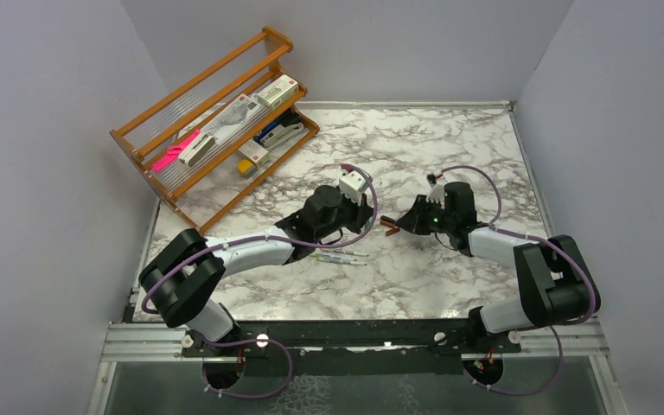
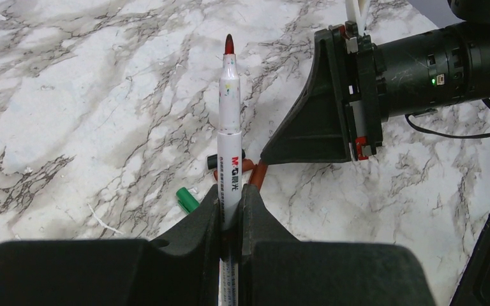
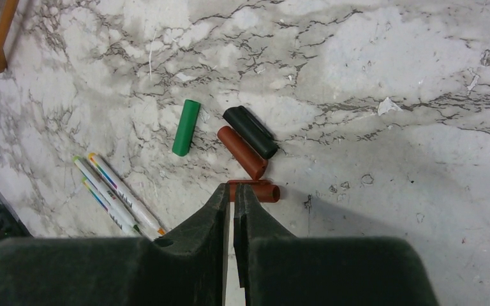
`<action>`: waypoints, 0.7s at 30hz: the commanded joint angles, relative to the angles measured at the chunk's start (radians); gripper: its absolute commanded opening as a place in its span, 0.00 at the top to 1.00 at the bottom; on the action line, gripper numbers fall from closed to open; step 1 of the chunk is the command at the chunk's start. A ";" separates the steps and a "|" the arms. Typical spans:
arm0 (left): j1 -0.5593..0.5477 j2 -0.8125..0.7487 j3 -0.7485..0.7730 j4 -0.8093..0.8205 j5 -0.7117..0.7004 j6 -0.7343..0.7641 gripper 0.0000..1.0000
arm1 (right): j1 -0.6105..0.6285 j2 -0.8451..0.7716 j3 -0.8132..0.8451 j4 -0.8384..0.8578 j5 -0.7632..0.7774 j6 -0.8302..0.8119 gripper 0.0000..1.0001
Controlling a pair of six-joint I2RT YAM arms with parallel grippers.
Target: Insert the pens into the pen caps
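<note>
My left gripper is shut on a white pen with a red tip, which points toward my right gripper; in the top view the left gripper is at mid-table. My right gripper is shut, its tips resting at one red-brown cap that lies on the table, not around it. A second red-brown cap and a green cap lie just beyond. The green cap also shows in the left wrist view. Three more pens lie side by side to the left.
A black cap lies against the second red-brown cap. A wooden rack at the back left holds a pink marker, boxes and a stapler. Grey walls close in the marble table on three sides.
</note>
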 commanded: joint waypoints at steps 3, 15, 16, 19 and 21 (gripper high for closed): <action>0.004 0.005 -0.019 0.027 -0.016 0.012 1.00 | -0.001 0.025 -0.028 0.003 0.051 0.000 0.92; 0.005 0.007 -0.033 0.027 -0.031 0.021 1.00 | 0.000 0.090 -0.016 0.012 0.066 0.014 0.92; 0.004 0.007 -0.034 0.027 -0.032 0.021 1.00 | 0.000 0.097 -0.013 0.017 0.066 0.016 0.92; 0.005 0.009 -0.038 0.027 -0.035 0.021 1.00 | 0.000 0.120 -0.009 0.035 0.058 0.022 0.92; 0.005 0.010 -0.039 0.026 -0.037 0.021 1.00 | 0.000 0.127 -0.008 0.045 0.045 0.025 0.91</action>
